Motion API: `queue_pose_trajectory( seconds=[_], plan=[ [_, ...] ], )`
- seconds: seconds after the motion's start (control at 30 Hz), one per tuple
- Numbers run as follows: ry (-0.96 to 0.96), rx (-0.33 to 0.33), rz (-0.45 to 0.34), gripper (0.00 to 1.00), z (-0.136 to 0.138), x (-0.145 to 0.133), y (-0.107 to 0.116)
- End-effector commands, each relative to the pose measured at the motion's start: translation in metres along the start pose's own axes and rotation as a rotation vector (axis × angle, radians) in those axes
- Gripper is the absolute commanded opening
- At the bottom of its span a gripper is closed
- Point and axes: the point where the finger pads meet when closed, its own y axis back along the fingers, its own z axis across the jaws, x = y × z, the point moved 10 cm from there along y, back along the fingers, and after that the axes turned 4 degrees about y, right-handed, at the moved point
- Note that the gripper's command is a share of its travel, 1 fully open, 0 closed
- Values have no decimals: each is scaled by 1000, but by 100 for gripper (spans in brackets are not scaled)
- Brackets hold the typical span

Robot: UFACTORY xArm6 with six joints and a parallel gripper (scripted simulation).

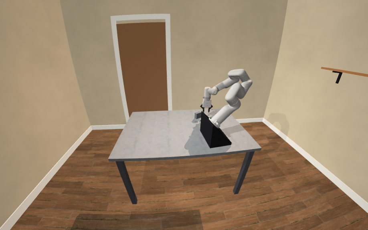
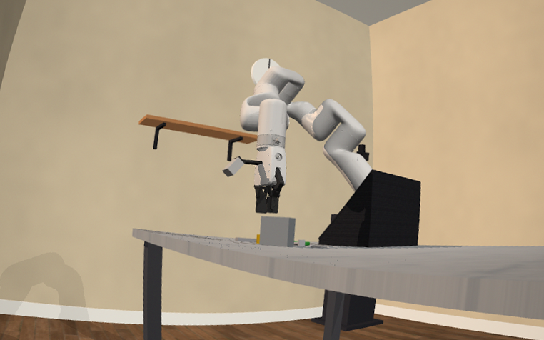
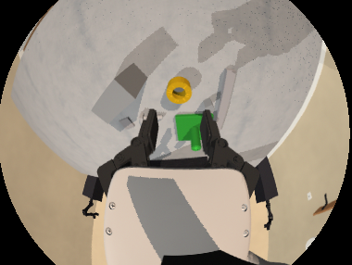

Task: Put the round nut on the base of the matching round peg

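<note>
In the wrist view a yellow round ring (image 3: 177,90) lies flat on the grey table. A green square piece with a short stub (image 3: 190,129) lies just nearer me. My gripper (image 3: 179,118) is open and empty. It hangs above the table, with its fingers on either side of the green piece in this view. A grey square block (image 3: 131,80) stands to the left of the ring, and a slimmer grey post (image 3: 227,88) to its right. In the exterior view the gripper (image 2: 267,205) hovers just above the block (image 2: 277,230), with the yellow ring (image 2: 257,238) and the green piece (image 2: 307,244) at its foot.
The arm's black wedge-shaped mount (image 1: 214,133) stands on the table's right side, close behind the parts. The table's far edge lies just beyond the block (image 1: 197,115). A wall shelf (image 2: 197,128) hangs behind the arm.
</note>
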Motion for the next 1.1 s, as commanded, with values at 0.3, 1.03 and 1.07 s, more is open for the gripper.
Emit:
queue_pose_trajectory(
  seconds=[0.3,1.03,1.07],
  plan=[
    [-3,-4,5,60,0,3,-19],
    [-1,1,3,60,0,1,-76],
    [-1,1,3,60,0,1,-77]
  ],
)
